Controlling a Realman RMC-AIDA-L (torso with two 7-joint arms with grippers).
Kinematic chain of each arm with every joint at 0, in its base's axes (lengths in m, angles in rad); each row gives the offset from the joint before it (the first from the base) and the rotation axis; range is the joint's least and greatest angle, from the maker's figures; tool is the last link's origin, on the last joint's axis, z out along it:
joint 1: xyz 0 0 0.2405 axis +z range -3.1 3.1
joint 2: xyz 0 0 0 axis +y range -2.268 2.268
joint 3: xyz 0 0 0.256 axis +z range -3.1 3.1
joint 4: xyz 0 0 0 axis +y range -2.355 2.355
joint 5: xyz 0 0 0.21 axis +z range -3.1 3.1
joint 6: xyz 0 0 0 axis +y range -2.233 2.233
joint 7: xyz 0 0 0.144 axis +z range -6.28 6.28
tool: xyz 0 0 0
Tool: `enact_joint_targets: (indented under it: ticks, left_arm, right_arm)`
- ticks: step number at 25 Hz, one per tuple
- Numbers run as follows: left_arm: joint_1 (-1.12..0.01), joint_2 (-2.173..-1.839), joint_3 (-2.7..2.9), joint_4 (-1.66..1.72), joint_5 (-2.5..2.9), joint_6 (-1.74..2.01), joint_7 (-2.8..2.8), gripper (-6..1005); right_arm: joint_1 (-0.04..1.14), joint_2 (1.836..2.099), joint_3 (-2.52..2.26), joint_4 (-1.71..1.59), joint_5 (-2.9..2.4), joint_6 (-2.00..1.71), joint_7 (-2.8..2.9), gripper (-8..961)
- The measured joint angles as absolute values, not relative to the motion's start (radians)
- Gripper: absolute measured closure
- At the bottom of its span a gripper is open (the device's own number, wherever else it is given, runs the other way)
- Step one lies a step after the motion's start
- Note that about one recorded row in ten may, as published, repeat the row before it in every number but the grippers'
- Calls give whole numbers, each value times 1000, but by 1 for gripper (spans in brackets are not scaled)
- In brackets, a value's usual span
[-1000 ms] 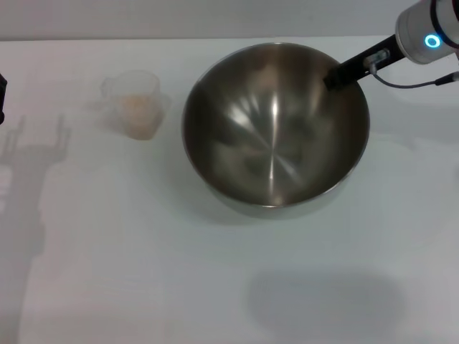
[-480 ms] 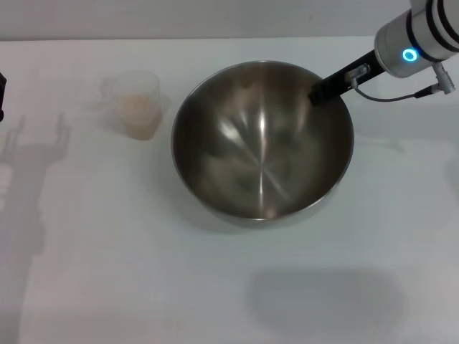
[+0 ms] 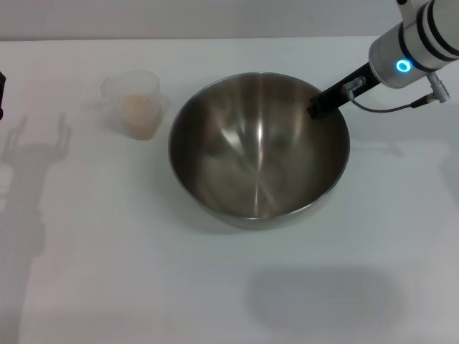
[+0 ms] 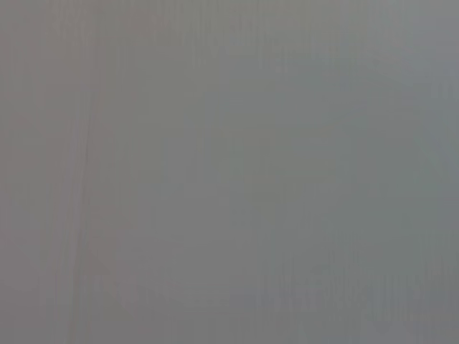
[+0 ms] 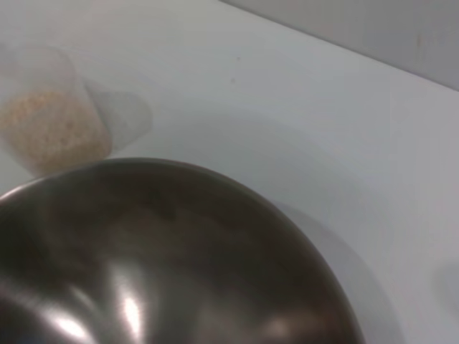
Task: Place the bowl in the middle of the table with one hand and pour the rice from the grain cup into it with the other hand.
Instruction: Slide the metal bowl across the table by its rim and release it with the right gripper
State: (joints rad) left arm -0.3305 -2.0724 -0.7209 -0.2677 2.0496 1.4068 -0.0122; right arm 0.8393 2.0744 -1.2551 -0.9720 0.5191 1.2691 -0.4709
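Observation:
The steel bowl (image 3: 258, 154) sits on the white table (image 3: 129, 272) near its middle. It looks bare inside. My right gripper (image 3: 319, 106) reaches in from the far right and is shut on the bowl's far right rim. The clear grain cup (image 3: 136, 104) stands upright to the left of the bowl, apart from it, with pale rice (image 3: 141, 116) in its lower part. In the right wrist view, the bowl (image 5: 165, 251) fills the foreground and the grain cup (image 5: 46, 107) with rice (image 5: 50, 132) stands beyond it. My left gripper (image 3: 2, 93) shows only as a dark sliver at the left edge.
The left arm casts a shadow (image 3: 29, 165) on the table at the left. Another soft shadow (image 3: 323, 301) lies near the front right. The left wrist view is a plain grey blur.
My right gripper has drawn the bowl leftward and a little nearer, closing the gap to the grain cup. The cup and the left arm have not moved.

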Motion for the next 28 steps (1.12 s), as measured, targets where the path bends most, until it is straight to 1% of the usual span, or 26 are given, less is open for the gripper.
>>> enact_joint_targets:
  ticks: [2,8,19,28]
  left_arm:
    - [-329,-2072,-720,-268,2050,1413,-12,346]
    - [-323,-2074,-716,-270,2051,1429,-12,346]
    - [-299,-2076,-711,-272,2051,1450,-20,346]
    - [-289,-2077,-712,-273,2051,1461,-21,346]
  right_arm:
    - [840,2074,-1259,-972,517,1269,-471,951]
    - [833,2074,-1273,-998,507,1272,-467,902]
    - [803,2076,-1309,-1126,456,1298,-455,549]
    - [764,2077,-1314,-1357,455,1277,-454,556]
